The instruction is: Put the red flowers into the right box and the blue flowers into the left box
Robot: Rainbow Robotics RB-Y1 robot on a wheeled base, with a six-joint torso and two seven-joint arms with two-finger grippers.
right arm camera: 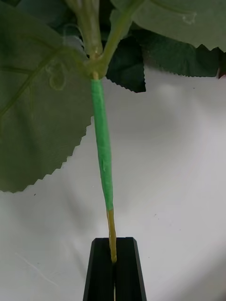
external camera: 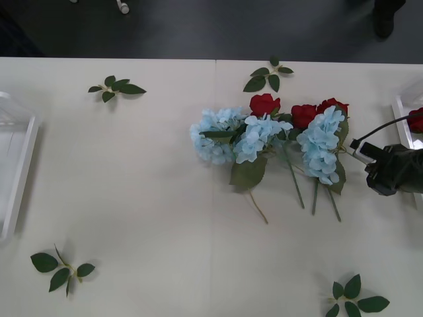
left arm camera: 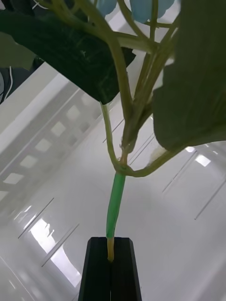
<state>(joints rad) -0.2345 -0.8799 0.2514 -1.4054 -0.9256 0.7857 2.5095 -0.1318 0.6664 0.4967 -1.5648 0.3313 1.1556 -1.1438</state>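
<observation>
A thin green stem is gripped by the right pincer; another by the left pincer. Loose green leaf sprigs are scattered around the white desk.

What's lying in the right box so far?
At the right box one red flower head shows inside its rim, above the right claw's arm. The frame edge and that arm hide the box's remaining interior, so any other contents can't be seen.

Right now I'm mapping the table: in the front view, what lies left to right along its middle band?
left box → blue flowers → right gripper, its jaws gripping a blue flower's stem, → right box.
</observation>
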